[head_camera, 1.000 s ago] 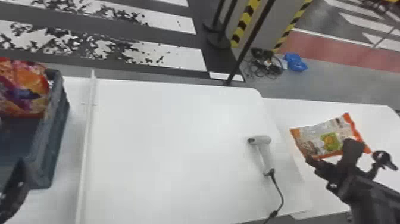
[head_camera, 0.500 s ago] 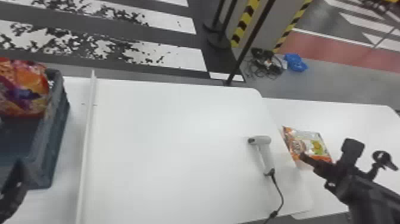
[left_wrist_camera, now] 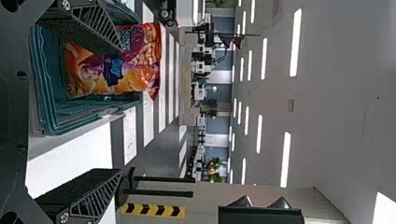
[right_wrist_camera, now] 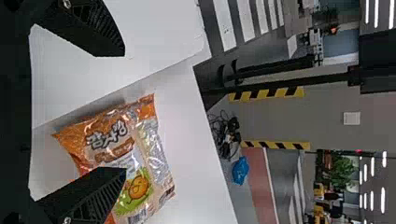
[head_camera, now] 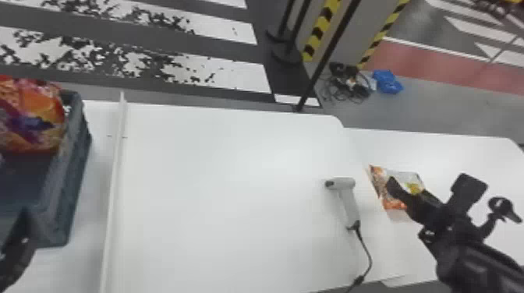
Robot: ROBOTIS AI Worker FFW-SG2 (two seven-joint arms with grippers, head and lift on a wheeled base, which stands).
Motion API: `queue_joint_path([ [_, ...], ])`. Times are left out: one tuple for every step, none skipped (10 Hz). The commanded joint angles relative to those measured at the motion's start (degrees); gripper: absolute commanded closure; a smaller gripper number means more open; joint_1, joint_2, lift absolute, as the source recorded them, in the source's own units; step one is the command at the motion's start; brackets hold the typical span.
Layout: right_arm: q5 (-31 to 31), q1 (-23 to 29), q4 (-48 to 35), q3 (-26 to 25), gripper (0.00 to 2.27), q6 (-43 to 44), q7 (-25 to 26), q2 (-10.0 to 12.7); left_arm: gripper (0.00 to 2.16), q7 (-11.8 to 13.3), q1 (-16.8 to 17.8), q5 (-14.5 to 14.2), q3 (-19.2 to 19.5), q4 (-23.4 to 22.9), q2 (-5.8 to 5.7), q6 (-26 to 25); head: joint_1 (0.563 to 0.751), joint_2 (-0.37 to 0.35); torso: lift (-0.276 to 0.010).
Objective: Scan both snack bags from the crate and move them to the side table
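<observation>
A pale grey plastic barcode scanner (head_camera: 349, 206) lies right of centre on the white tabletop (head_camera: 234, 202); a raised white strip (head_camera: 115, 187) stands between it and the dark blue-green plastic crate (head_camera: 74, 167) at left, holding a red-orange and purple snack bag (head_camera: 35, 117). The orange-and-clear snack bag (head_camera: 413, 189) lies at right on the white side table (head_camera: 464, 154). Striped floor spans upper left. Both bags bear printed lettering. Left gripper (head_camera: 17, 245), lower left, and right gripper (head_camera: 431, 185), right, have fingers wide apart.
</observation>
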State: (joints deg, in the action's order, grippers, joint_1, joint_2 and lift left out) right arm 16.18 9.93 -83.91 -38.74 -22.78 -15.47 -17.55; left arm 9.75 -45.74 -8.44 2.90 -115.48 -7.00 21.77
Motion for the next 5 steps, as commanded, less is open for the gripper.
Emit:
queue_joint_path([
  [-0.6, 4.1, -9.3, 2.4, 0.05, 0.7, 0.1, 3.5, 0.08, 0.0, -0.1, 0.0, 0.0, -0.1, 0.15, 0.1, 0.695, -0.350, -0.075],
  [-1.1, 6.9, -14.5, 4.7, 0.05, 0.8, 0.0, 5.3, 0.08, 0.0, -0.1, 0.0, 0.0, 0.0, 0.15, -0.1, 0.695, -0.350, -0.075],
  [-1.7, 8.9, -18.8, 6.5, 0.05, 0.8, 0.1, 7.2, 0.08, 0.0, -0.1, 0.1, 0.0, 0.0, 0.23, -0.1, 0.695, -0.350, -0.075],
  [-2.6, 10.9, -22.4, 8.4, 0.05, 1.9, 0.1, 8.8, 0.08, 0.0, -0.1, 0.0, 0.0, 0.0, 0.32, 0.1, 0.695, -0.350, -0.075],
  [-4.3, 12.4, -25.1, 10.6, 0.05, 3.7, 0.3, 10.3, 0.08, 0.0, -0.1, 0.0, 0.0, 0.0, 0.50, -0.1, 0.695, -0.350, -0.075],
])
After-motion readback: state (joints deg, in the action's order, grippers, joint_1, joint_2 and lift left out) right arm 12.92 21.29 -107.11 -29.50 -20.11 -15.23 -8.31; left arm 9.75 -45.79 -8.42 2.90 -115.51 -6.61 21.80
